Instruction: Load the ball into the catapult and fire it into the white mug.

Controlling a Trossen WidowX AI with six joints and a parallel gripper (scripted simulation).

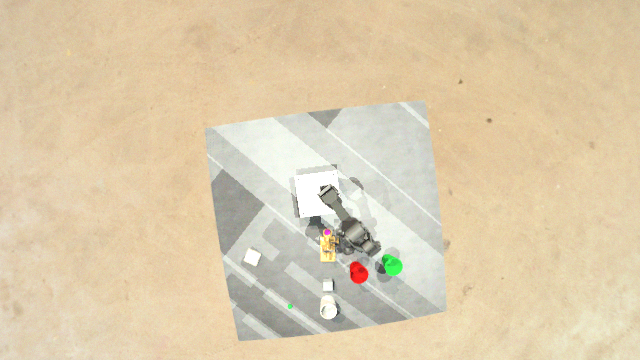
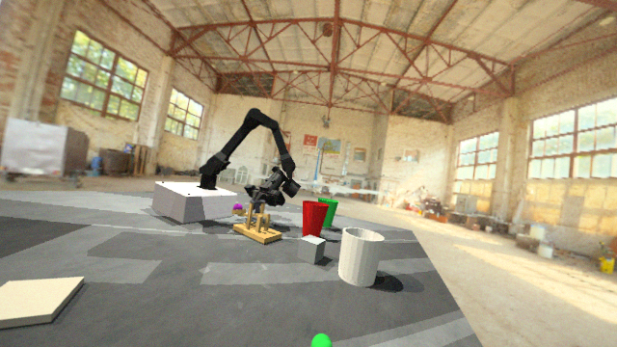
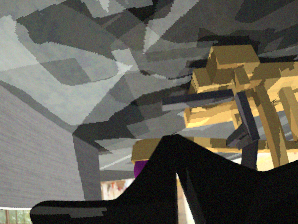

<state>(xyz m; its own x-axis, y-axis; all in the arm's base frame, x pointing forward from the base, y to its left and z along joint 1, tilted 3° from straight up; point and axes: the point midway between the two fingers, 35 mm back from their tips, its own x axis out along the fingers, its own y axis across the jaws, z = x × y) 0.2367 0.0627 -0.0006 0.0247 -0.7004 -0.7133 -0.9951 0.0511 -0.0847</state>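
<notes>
Hovering pressed together, pincer [image 1: 342,241] [image 2: 254,195] is nearing the catapult [image 1: 328,254] [image 2: 257,233] [image 3: 235,57] | purple ball [image 1: 327,232] [image 2: 237,206] [image 3: 139,169] is sitting in its cup | white mug [image 1: 328,308] [image 2: 361,257] is standing beyond | apparently preparing to fire; next needing careful trigger contact

We see a lofty hall with a red-brown roof truss [image 2: 335,63]; below it, pale worn walls [image 2: 241,108] carry paned windows [image 2: 105,72] to its left and right. Beneath it, sunlight streaks the dusty tan floor [image 1: 125,150] [image 2: 521,275].
</notes>
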